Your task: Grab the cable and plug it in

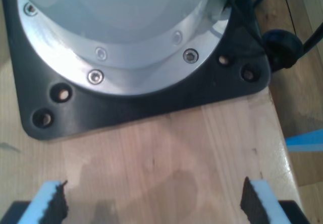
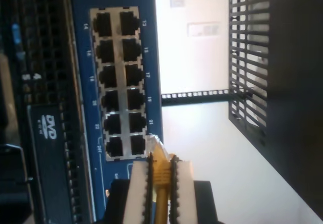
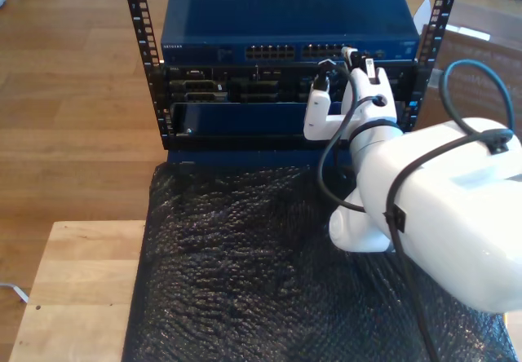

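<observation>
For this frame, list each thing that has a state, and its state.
Cable: gripped, plug just short of the ports, not plugged in.
Second gripper: shut on the cable.
First gripper: open, holding nothing, over bare wood.
Switch ports: those in view hold no plug.

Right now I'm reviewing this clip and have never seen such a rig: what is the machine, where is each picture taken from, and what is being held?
These are two robot arms, each with a camera at its gripper, plus one camera standing off.

The exterior view shows a white arm reaching to a blue network switch in a rack, above black bubble wrap.

The second wrist view shows my second gripper clamping the yellow cable, its clear plug close to the switch's ports.

The first wrist view shows my first gripper open over a wooden table, beside an arm's base.
</observation>
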Robot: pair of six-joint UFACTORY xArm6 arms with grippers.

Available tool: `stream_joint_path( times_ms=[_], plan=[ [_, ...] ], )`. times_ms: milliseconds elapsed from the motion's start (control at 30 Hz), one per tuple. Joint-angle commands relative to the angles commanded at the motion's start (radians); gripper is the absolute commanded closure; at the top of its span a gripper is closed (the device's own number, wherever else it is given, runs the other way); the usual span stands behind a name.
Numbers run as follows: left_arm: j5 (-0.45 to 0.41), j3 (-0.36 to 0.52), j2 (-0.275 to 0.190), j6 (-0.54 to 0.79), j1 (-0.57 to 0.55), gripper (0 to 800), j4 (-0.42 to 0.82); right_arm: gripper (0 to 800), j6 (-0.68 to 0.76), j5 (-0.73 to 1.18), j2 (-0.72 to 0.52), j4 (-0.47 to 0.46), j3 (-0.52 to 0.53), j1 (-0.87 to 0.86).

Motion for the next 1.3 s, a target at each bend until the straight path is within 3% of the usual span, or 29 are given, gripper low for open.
stream_joint_path(
  times_ms=[1300],
  plan=[
    [0.0, -0.002, 0.002, 0.0, 0.0, 0, 0.0, 800, -0.029, -0.04, 0.052, 0.034, -0.037, 0.018]
  ],
)
